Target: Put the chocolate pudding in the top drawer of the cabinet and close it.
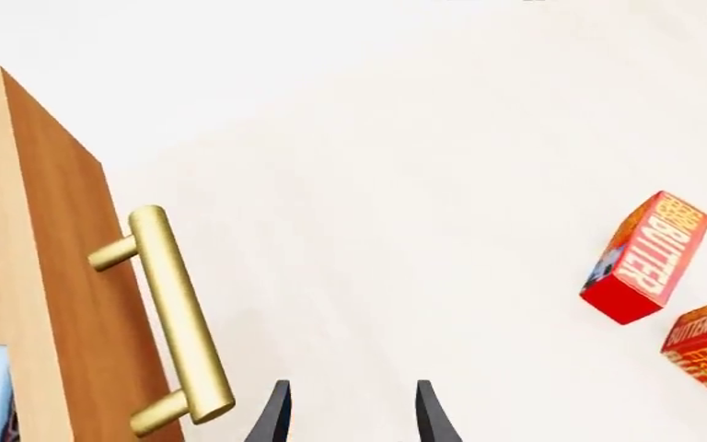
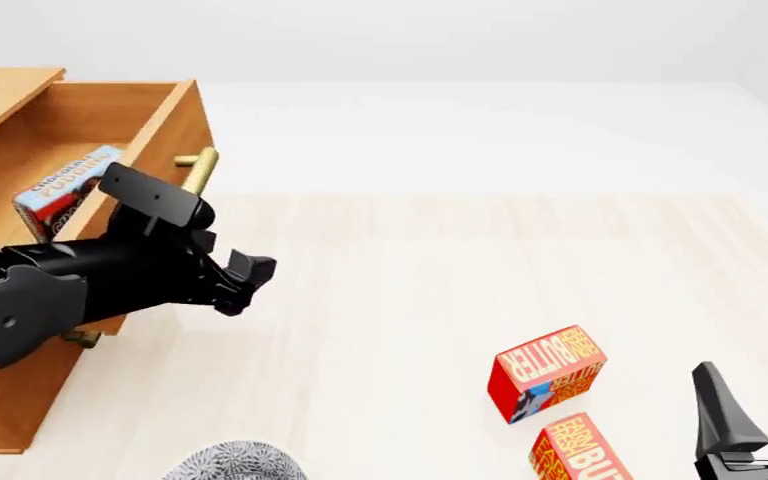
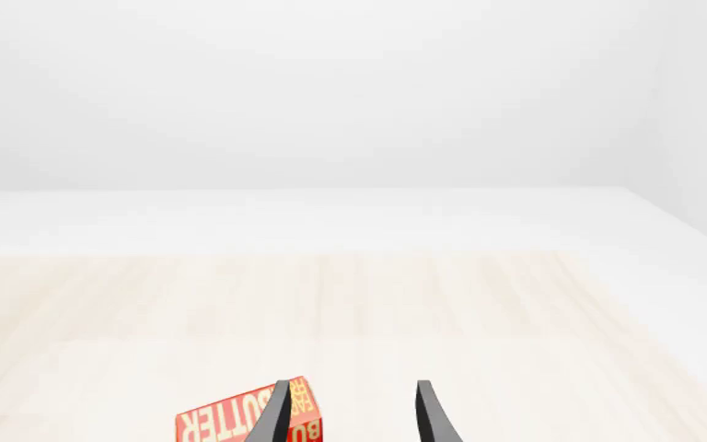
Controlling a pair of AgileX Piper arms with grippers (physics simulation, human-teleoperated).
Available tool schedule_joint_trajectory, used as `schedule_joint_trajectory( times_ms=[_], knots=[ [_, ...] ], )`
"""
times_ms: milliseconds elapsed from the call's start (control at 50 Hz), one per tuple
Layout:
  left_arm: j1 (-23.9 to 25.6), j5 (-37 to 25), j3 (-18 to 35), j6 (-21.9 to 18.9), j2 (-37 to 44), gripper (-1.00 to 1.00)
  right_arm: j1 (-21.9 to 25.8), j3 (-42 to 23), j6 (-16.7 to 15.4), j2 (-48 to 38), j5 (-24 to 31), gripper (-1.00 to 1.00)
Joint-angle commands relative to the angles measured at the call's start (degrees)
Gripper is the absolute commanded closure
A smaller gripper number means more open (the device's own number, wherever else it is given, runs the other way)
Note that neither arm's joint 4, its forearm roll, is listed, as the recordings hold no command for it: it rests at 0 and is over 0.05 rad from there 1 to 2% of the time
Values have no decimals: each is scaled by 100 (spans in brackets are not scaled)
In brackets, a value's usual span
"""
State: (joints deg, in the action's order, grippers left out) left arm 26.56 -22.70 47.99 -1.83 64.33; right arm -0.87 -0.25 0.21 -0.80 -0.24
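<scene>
Left gripper [image 1: 347, 414], left wrist view: fingers apart, empty, just beside brass handle [image 1: 179, 327] of top drawer [image 1: 47, 267]; bare table [image 1: 427, 212] ahead.

Front view: chocolate pudding [image 2: 67, 190] lies inside pulled-out drawer of cabinet [image 2: 4, 95]. Placing done; closing left. Butter boxes [image 2: 547, 372] close together, push path free.

Right wrist view: right gripper [image 3: 351, 414] parted, empty, near one butter box.
</scene>
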Motion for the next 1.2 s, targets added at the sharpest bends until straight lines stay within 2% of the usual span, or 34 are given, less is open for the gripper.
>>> schedule_joint_trajectory(
  times_ms=[20, 180, 620, 1200],
  knots=[
    [-359, 48, -197, 41, -153, -100, 1, 0, 0, 1, 0, -100],
    [-588, 107, -281, 58, -212, -100, -1, 0, 1, 0, 0, -100],
    [-782, 308, -398, 35, -182, -100, 0, 0, -1, -1, 0, -100],
    [-1187, 242, -420, -9, -397, -100, 0, 0, 1, 0, 0, -100]
  ],
)
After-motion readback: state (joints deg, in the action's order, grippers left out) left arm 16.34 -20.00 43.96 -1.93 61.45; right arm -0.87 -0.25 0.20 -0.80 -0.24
